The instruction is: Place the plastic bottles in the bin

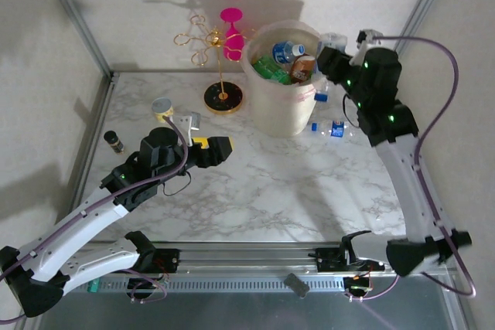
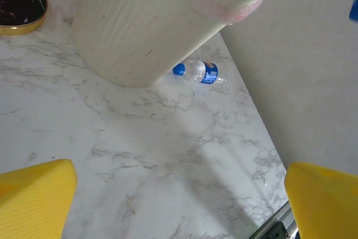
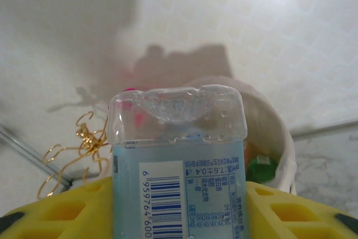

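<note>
The bin stands at the back of the marble table and holds several plastic bottles, among them a blue-labelled one and a green one. My right gripper hovers at the bin's right rim, opening around a clear bottle with a pale blue label; the bin lies just beyond it. One more bottle lies on the table right of the bin. My left gripper stands open and empty over the table's middle, facing the bin and a blue-capped bottle.
A gold wire stand on a black base stands left of the bin, with a pink piece on top. A small cup with a yellow band and a dark vial sit at the left. Walls close the back and right.
</note>
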You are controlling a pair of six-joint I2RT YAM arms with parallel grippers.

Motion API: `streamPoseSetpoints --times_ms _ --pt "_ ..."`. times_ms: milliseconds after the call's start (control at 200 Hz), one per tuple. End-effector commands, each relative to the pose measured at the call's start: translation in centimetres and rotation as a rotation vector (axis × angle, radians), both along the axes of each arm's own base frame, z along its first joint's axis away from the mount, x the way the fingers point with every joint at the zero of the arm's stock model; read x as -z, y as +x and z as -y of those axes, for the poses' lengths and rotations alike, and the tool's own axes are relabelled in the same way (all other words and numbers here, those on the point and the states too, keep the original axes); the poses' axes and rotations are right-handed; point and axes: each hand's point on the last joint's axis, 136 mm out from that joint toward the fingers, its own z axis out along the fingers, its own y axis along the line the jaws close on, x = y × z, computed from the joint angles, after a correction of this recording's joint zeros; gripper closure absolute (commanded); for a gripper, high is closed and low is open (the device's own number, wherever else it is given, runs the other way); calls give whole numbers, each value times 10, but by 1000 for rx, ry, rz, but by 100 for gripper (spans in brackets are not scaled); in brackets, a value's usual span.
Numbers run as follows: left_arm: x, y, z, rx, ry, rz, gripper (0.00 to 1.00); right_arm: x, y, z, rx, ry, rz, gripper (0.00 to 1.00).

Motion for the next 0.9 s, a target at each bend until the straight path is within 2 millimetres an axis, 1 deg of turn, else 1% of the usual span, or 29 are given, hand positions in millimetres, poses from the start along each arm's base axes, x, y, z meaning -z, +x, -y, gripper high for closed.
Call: streamPoseSetpoints --times_ms 0,40,90,205,315,421,516,611,686,746,801,856,896 --pt "-16 3 -10 -32 18 44 5 -7 31 12 101 -87 -10 46" --pt "-15 3 -10 -34 22 43 5 -5 44 21 163 -122 -31 46" --pt "-15 3 -11 -36 22 42 5 -2 57 27 209 -152 -43 46" --pt "-12 4 -10 -34 27 38 5 6 84 26 212 -169 -44 46" --pt "-10 5 -9 -34 33 36 5 28 109 15 180 -192 -104 47" --pt "-9 5 -10 -35 37 38 5 58 125 10 175 -202 -180 47" --pt "-6 5 -11 -36 40 33 5 87 133 2 150 -186 -245 48" --pt "-3 5 -12 -40 42 28 5 118 137 -1 156 -165 -321 49" --pt "-4 4 -11 -38 35 30 5 138 139 -3 163 -153 -372 49" --pt "-3 5 -11 -40 37 29 5 147 139 -6 164 -148 -393 49" --pt "-4 5 -12 -41 38 30 5 151 139 -9 158 -149 -400 48" --pt "-5 5 -12 -42 38 31 5 149 138 -11 153 -151 -395 46" --pt "-6 5 -13 -42 37 34 5 143 136 -11 153 -150 -386 43"
